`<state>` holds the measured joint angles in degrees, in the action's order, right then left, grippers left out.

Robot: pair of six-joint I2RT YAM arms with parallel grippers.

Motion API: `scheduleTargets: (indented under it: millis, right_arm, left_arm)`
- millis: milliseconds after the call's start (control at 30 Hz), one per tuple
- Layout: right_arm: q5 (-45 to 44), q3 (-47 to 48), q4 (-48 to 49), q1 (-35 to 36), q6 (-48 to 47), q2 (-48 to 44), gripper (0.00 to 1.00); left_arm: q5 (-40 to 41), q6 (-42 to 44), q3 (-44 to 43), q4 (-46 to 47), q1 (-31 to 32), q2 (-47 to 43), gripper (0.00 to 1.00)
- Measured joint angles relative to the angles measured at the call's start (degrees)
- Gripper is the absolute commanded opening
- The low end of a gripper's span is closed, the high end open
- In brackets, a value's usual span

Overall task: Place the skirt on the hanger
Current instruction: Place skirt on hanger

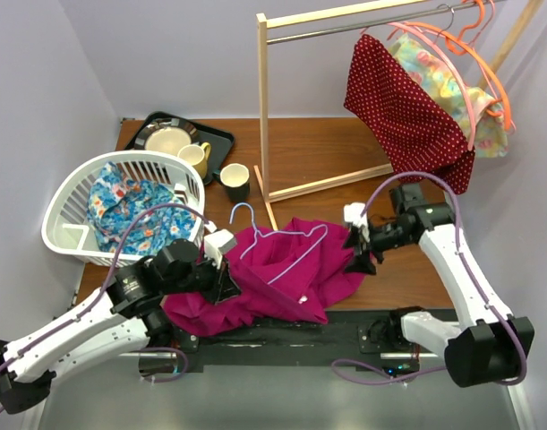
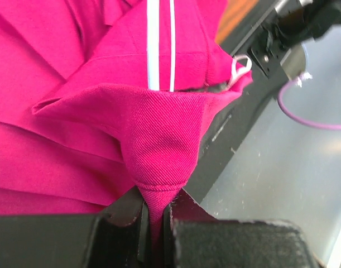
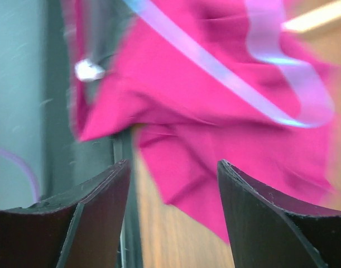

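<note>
A magenta skirt (image 1: 282, 273) lies crumpled at the table's near edge with a pale lilac wire hanger (image 1: 282, 242) on top of it. My left gripper (image 1: 221, 285) is shut on a pinched fold of the skirt (image 2: 159, 145) at its left side; two hanger wires (image 2: 159, 44) run over the cloth beyond the fold. My right gripper (image 1: 361, 251) is open and empty just right of the skirt's right edge. In the right wrist view the skirt (image 3: 226, 128) and hanger (image 3: 215, 67) lie ahead of the spread fingers (image 3: 254, 206), above bare wood.
A white laundry basket (image 1: 76, 235) holding blue floral cloth stands at the left. A black tray (image 1: 221, 136) with dishes, a yellow mug (image 1: 197, 158) and a dark cup (image 1: 235, 182) sit behind. A wooden rack (image 1: 264, 107) carries a red dotted garment (image 1: 407, 112) and orange hangers.
</note>
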<state>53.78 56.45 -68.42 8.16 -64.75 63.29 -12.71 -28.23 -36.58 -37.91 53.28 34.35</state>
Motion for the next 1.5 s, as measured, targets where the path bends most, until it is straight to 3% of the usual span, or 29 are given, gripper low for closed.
scheduleTargets:
  millis: [100,267,533,700,800,1100,1300,1433,1500]
  right_arm:
    - [0.33,-6.45,1.86,7.06,-2.01,-0.52,0.7]
    - [-4.48,-16.13,14.05,19.37,7.72,-6.93,0.73]
    - [-14.62,-16.24,31.54,32.57,24.41,-4.63,0.72]
    - [-21.64,-16.2,36.96,43.45,31.3,-1.36,0.8]
    - [-22.16,-15.85,37.33,45.51,33.11,-0.66,0.91]
    - [-30.47,-16.35,40.22,48.92,34.07,-0.26,0.98]
    - [-42.12,-19.87,41.22,49.72,32.24,-1.57,0.87]
    - [-48.43,-19.91,41.18,49.7,32.02,-4.5,0.67]
    - [-50.38,-19.87,41.13,48.61,32.46,-6.16,0.63]
  left_arm:
    - [1.97,-2.56,0.74,0.52,0.0,-0.74,0.0]
    - [4.04,-6.43,2.99,3.04,0.0,-2.47,0.0]
    - [3.3,-7.43,5.99,6.75,0.0,-6.38,0.0]
    - [3.32,-8.2,6.49,7.54,0.0,-7.56,0.0]
    - [3.5,-8.2,6.49,7.63,0.0,-8.13,0.0]
    - [5.79,-8.13,5.51,6.86,0.0,-8.68,0.0]
    - [7.54,-8.02,4.42,6.43,0.02,-10.84,0.0]
    - [8.33,-8.0,4.42,5.55,0.02,-11.63,0.0]
    - [8.68,-7.98,4.28,4.79,0.02,-12.2,0.0]
